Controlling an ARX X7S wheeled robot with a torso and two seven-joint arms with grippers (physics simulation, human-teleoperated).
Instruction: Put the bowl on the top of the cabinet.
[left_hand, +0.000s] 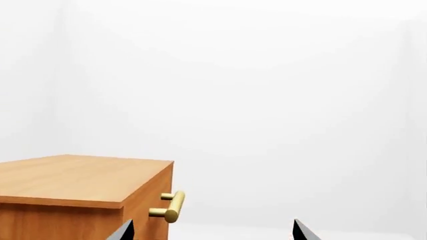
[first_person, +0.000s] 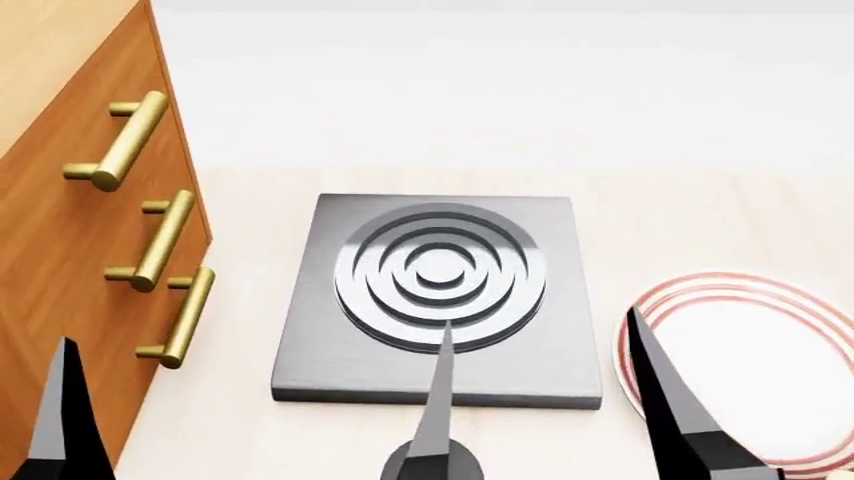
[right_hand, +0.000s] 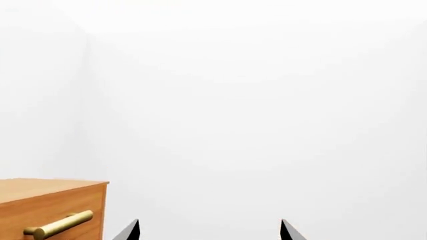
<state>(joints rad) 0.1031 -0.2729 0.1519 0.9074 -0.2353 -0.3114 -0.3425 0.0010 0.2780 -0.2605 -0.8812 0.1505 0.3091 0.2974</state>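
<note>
The bowl is out of view in every frame. The orange-brown cabinet (first_person: 60, 230) stands at the left of the head view, its drawer fronts facing the counter. Its flat top (left_hand: 73, 177) shows in the left wrist view, and a corner of the cabinet (right_hand: 50, 205) shows in the right wrist view. My left gripper (left_hand: 212, 231) is open and holds nothing; only its two dark tips show. My right gripper (right_hand: 209, 231) is also open and holds nothing. In the head view one dark left fingertip (first_person: 60, 400) rises beside the cabinet front.
A grey square slab with concentric raised rings (first_person: 441, 290) lies on the pale counter. To its right is a flat white plate with red rings (first_person: 767, 360). Brass bar handles (first_person: 120, 140) stick out from the cabinet drawers. White walls lie behind.
</note>
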